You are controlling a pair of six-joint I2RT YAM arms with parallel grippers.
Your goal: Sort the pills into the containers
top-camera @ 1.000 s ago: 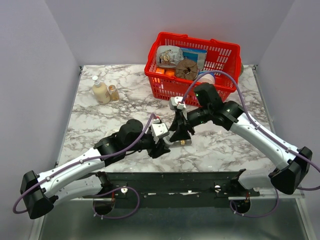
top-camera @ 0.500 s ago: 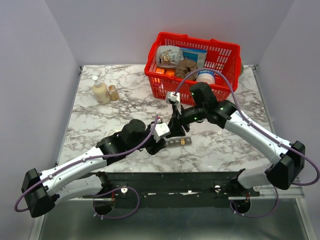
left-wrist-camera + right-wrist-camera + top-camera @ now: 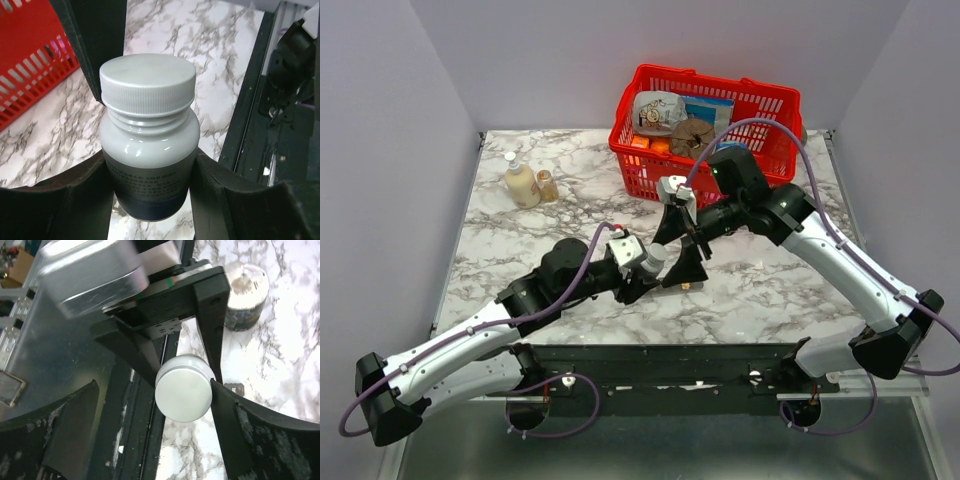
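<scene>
Pill organiser strip (image 3: 234, 388): on the marble counter (image 3: 520, 240) by its near edge, mostly hidden under the grippers, with only a dark end showing. Compartment contents and long axis cannot be told. Above it is the pill bottle (image 3: 150, 150), tilted, white ribbed cap (image 3: 183, 387) on and facing the right gripper (image 3: 152, 390). That gripper's fingers stand wide either side of the cap, holding nothing. Left gripper (image 3: 150, 172) clamps the bottle's body. Red basket (image 3: 760, 110) of packets at the far edge.

arms (image 3: 450, 350): white shells, black joints | cables (image 3: 760, 121): purple | fingers (image 3: 65, 210): black
</scene>
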